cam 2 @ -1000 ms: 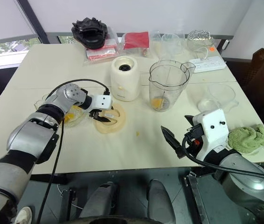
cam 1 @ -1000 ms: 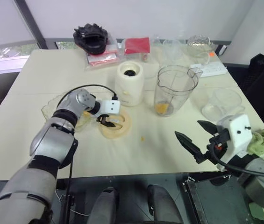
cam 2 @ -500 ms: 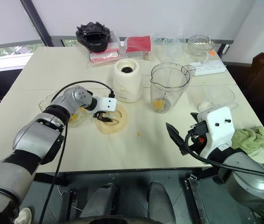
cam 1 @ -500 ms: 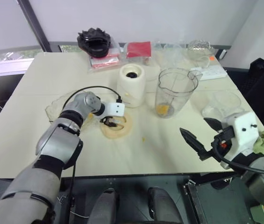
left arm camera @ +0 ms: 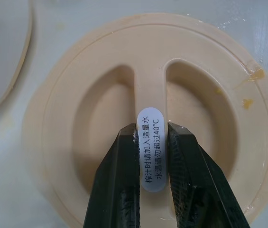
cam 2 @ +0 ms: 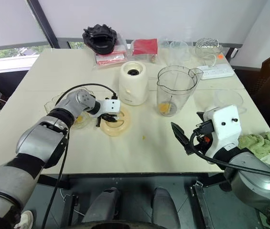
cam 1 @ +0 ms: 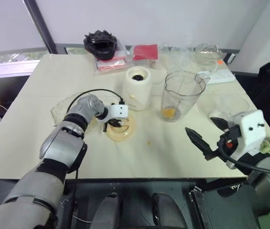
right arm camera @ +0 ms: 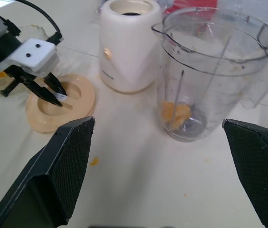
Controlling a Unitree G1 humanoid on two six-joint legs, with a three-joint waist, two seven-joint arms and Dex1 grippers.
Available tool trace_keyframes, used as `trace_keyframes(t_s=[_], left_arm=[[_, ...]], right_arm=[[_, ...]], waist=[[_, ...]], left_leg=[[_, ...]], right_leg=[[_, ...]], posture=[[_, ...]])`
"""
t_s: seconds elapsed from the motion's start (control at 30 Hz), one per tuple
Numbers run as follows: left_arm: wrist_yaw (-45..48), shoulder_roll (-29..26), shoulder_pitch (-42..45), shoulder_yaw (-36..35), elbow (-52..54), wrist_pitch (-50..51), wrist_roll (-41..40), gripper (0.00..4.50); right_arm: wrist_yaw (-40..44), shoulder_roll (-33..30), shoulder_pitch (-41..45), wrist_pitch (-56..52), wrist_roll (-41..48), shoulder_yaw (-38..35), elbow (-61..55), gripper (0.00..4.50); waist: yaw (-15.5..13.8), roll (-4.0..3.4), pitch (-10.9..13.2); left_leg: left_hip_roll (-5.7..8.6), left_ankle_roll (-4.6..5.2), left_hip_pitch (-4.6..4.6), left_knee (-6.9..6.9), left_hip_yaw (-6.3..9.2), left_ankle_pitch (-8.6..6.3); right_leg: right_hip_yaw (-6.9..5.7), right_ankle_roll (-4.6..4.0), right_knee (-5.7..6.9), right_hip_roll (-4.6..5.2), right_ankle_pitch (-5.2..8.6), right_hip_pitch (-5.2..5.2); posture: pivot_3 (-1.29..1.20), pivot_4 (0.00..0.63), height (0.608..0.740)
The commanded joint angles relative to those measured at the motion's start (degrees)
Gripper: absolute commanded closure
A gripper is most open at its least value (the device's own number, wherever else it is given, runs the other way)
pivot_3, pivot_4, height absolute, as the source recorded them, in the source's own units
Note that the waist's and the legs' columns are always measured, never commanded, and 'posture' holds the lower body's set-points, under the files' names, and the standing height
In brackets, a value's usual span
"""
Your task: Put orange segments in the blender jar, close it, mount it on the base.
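Lid time: left gripper [left arm camera: 151, 130] clamps the lid [left arm camera: 53, 142] by its handle rib, right gripper [cam 1: 199, 124] hangs wide open, empty. The blender jar [cam 1: 180, 95] seemingly has orange inside, so next it lifts the lid over there.

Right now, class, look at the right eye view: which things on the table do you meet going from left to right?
dish → lid → blender base → jar → cloth

Far edge: black crumpled object [cam 1: 100, 42], red packet [cam 1: 145, 51] to its right, white power strip [cam 1: 218, 76] farther right. Near right: green cloth [cam 2: 261, 143], clear bowl [cam 2: 229, 98] beyond it.
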State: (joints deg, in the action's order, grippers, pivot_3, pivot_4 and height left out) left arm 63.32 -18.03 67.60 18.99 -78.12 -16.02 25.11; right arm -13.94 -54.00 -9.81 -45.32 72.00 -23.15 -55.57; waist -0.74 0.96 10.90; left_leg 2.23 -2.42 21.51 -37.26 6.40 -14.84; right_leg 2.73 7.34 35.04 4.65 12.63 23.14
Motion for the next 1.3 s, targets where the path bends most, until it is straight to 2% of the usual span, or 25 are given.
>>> trace_keyframes(t_s=[0.03, 0.23, 0.4, 0.53, 0.77, 0.9, 1.3], left_arm=[[1.5, -0.6, 1.4, -4.9, 0.7, 0.6, -5.0, 4.21], [10.5, -2.6, 3.3, -12.6, 3.8, 0.5, -13.5, 4.21], [15.0, -3.4, 2.3, -15.1, 8.5, 0.7, -18.2, 4.21], [17.7, -4.2, -0.2, -16.9, 15.2, 3.5, -22.5, 4.21], [18.8, -6.8, -6.4, -16.5, 30.4, 9.5, -26.5, 4.21], [17.9, -8.1, -9.2, -16.0, 36.7, 12.1, -27.4, 4.21], [15.3, -10.4, -13.6, -15.4, 46.9, 16.3, -29.0, 4.21]], right_arm=[[1.4, -0.5, 2.0, 0.4, -1.7, 0.7, 1.1, 0.00], [4.9, 1.2, 6.8, 0.6, -9.9, 5.3, 9.4, 0.00], [10.7, 2.5, 11.4, 3.0, -21.2, 9.3, 18.6, 0.00], [17.7, 3.0, 17.2, 8.9, -32.2, 14.0, 28.1, 0.00], [36.3, 4.2, 26.7, 22.2, -42.7, 17.9, 46.4, 0.00], [43.8, 4.2, 32.5, 29.0, -48.9, 19.7, 56.1, 0.00], [53.0, 8.9, 48.2, 46.7, -64.6, 25.0, 84.7, 0.00]], waist=[[0.0, 0.05, 0.0], [0.3, 0.19, 0.1], [0.3, 0.19, 0.1], [0.6, 0.17, 0.1], [1.9, 0.12, 0.2], [2.0, 0.07, 0.2], [2.1, 0.02, 0.3]], left_leg=[[0.01, 0.00, 0.11, 0.00, 0.00, 0.00], [0.06, 0.00, 0.97, -0.02, -0.03, 0.00], [0.05, 0.01, 0.96, 0.07, -0.04, 0.00], [0.06, 0.01, 0.95, 0.04, -0.09, 0.00], [0.04, 0.01, 0.92, 0.10, -0.08, 0.00], [0.04, 0.01, 0.91, 0.09, -0.09, 0.00], [0.04, -0.01, 0.89, 0.10, -0.11, 0.01]], right_leg=[[0.00, 0.00, 0.00, 0.00, -0.01, 0.11], [0.00, 0.11, 0.09, -0.01, -0.30, 1.02], [0.00, 0.11, 0.14, -0.02, -0.30, 1.08], [0.02, 0.11, 0.13, -0.02, -0.29, 1.08], [0.02, 0.12, 0.17, -0.04, -0.30, 1.12], [0.03, 0.11, 0.20, -0.04, -0.30, 1.13], [0.04, 0.10, 0.26, -0.04, -0.31, 1.18]], posture=[[0.00, 0.150, 0.740], [0.00, 0.150, 0.740], [0.00, 0.150, 0.740], [0.00, 0.150, 0.740], [0.00, 0.150, 0.740], [0.00, 0.150, 0.740], [0.00, 0.150, 0.740]])
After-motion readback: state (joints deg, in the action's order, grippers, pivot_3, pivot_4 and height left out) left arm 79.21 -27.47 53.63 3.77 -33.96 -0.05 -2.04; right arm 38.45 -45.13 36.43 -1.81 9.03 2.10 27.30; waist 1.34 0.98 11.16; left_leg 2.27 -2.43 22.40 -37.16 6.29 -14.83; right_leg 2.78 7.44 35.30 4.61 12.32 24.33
